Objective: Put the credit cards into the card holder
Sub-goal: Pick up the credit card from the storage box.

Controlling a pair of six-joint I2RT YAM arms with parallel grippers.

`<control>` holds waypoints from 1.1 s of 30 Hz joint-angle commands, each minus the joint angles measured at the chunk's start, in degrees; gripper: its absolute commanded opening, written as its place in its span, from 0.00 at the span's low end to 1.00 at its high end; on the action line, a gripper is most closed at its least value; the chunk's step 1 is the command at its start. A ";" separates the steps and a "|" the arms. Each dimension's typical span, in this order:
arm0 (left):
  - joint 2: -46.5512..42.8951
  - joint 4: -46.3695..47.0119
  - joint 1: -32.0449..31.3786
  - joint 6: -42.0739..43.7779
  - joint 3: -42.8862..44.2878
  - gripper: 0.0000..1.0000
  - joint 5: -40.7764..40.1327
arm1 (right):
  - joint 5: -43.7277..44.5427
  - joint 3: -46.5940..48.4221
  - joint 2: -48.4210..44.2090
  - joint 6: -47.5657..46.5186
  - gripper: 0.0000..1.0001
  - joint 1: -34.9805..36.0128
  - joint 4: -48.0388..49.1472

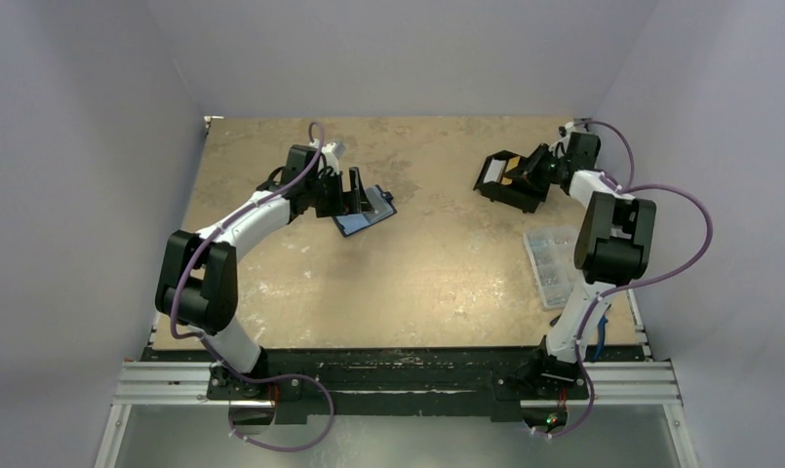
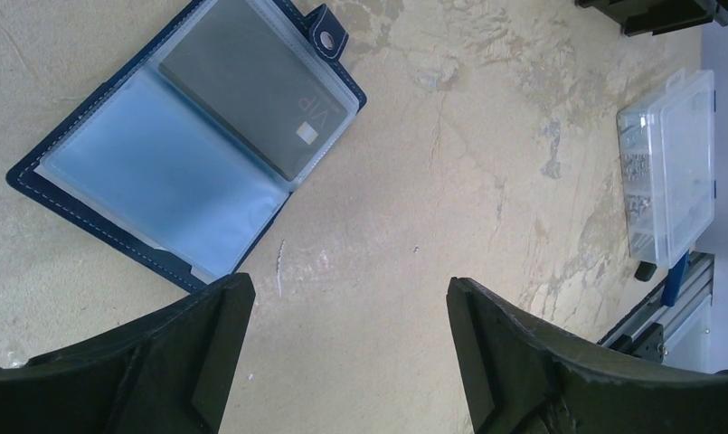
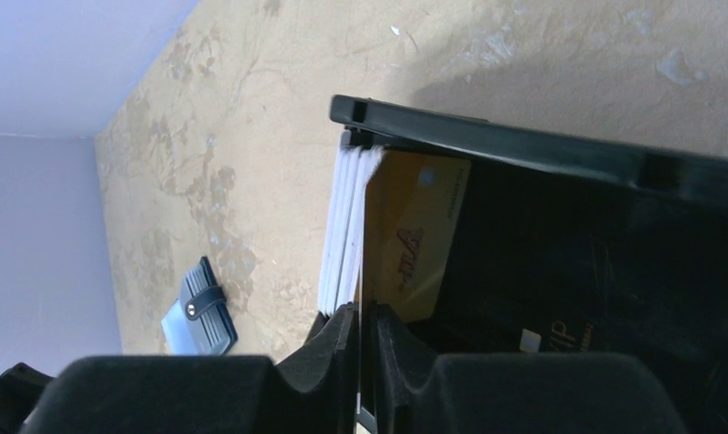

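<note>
The left gripper (image 2: 351, 298) is hovering over bare table (image 2: 450, 181) with its fingers (image 2: 206, 339) standing wide apart, gripping nothing and touching nothing. The card holder (image 2: 161, 172) is lying open and flat on the far left-centre of the table, just beyond the left gripper's fingertips and apart from them. Its clear sleeves are facing up, and a dark card (image 2: 251, 86) is sitting in the sleeve on the snap-tab (image 2: 328, 32) side; the other sleeve is showing only bluish-grey. The right gripper (image 3: 364, 330) is working at the black box (image 3: 568, 154) at the far right of the table. Its fingers are drawn narrow, with only a slim gap between the pads, and the edge of an upright gold card (image 3: 414, 240) is running down into that gap, so the pads are pinching it. A stack of white cards (image 3: 342, 226) is standing just beside the gold card, against the box's end. Another dark card (image 3: 559, 339) marked VIP is lying inside the box. A clear box (image 1: 554, 261) is resting on the right side, nearer than the black box.
</note>
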 commanded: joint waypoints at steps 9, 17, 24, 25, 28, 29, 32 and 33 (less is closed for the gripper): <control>0.32 1.80 0.20 0.85 -0.08 0.85 1.01 | 8.35 0.06 -6.95 -3.37 0.00 -0.58 -6.30; -0.95 1.05 0.27 -2.06 2.56 0.85 4.84 | 18.43 0.69 -16.01 -7.49 0.00 -0.30 -10.54; -5.17 24.72 5.30 -20.04 -4.56 0.85 26.20 | -3.98 2.20 -16.02 -11.77 0.00 12.73 -7.75; -5.78 31.10 5.74 -24.59 -6.69 0.85 28.94 | -7.89 3.30 -14.46 -11.94 0.00 15.88 -8.64; -7.67 44.50 5.96 -33.93 -11.34 0.85 33.13 | -16.40 2.31 -12.36 -7.42 0.00 25.34 -3.37; -8.45 45.92 5.99 -35.26 -12.34 0.85 33.25 | -17.50 1.47 -12.37 -4.97 0.00 28.09 0.35; -12.30 41.58 6.61 -34.59 -15.57 0.85 29.59 | -21.00 -2.20 -12.00 4.67 0.00 34.34 13.00; -14.34 37.88 6.95 -33.38 -16.43 0.85 27.08 | -22.17 -2.77 -11.59 7.23 0.00 35.57 15.56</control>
